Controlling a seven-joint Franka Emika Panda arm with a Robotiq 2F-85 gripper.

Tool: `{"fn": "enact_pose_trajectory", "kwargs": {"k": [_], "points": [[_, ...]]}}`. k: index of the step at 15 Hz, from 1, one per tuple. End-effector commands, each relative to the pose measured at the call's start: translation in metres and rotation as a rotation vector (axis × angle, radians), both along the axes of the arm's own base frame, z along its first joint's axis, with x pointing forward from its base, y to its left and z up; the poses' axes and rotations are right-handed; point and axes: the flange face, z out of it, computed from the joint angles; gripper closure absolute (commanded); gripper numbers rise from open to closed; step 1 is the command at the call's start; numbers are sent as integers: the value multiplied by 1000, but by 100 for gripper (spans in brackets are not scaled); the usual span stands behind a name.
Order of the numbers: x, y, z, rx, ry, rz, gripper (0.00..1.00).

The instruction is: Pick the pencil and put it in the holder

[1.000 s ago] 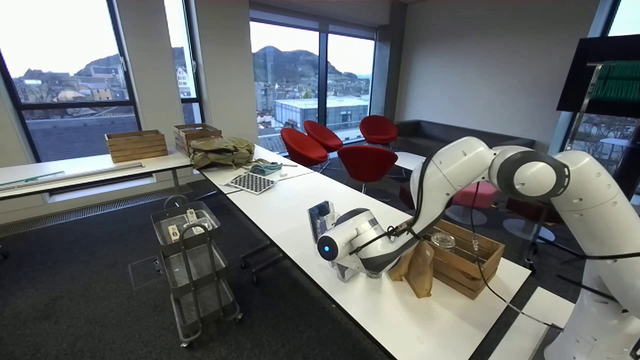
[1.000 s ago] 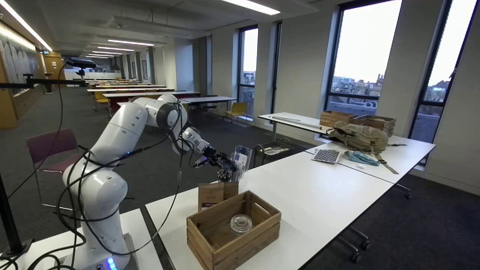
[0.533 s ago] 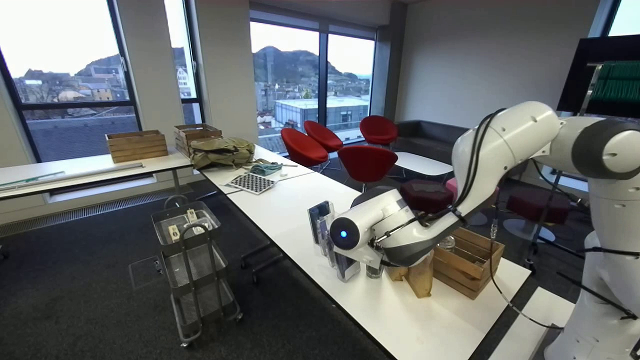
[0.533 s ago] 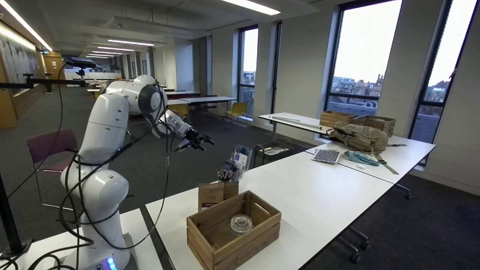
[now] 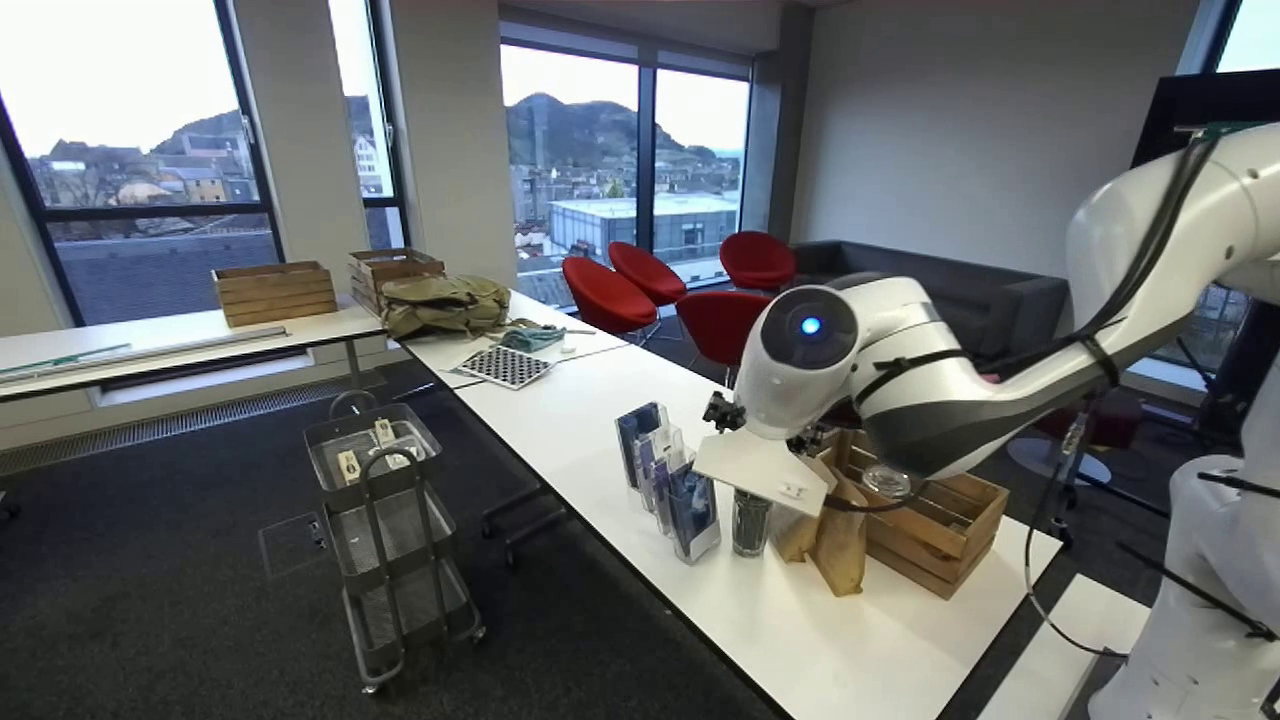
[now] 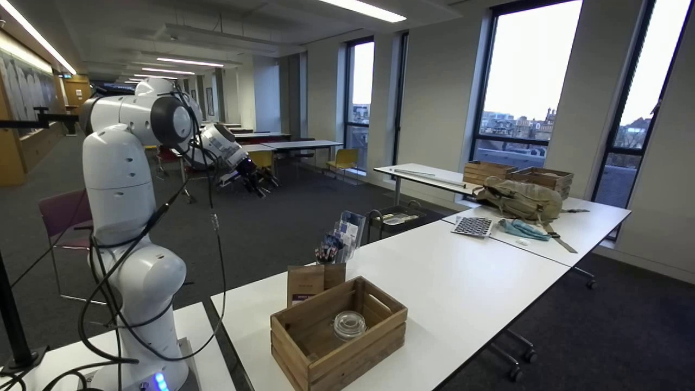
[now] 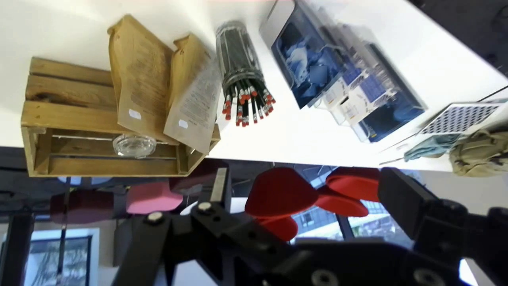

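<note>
A glass tumbler (image 7: 237, 55), upper centre in the wrist view, props eraser-tipped pencils (image 7: 245, 95) together; parted jaws grasp nothing.

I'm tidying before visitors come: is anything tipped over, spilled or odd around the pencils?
Nothing stands out: the glass tumbler stands upright with the pencils in it, the brown paper bags and leaflet holders stand too, no spill shows.

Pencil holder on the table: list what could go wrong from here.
The holder is crowded with pencils, so adding another might snag or jam. It stands between paper bags and leaflet stands, so the open gripper could clip those if it descends there. A sideways knock might tip the holder and spill its contents.
</note>
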Motion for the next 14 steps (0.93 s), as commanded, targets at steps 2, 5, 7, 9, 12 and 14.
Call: {"fn": "enact_pose_trajectory", "kwargs": {"k": [2,5,7,9,12,14], "points": [[2,-24,11,239,39,111,0],[31,-43,-11,399,98,157,0],[53,-61,-41,489,151,191,0],[62,-80,-86,569,215,221,0],[50,-93,-138,564,416,113,0],[33,-96,-162,532,551,60,0]]}}
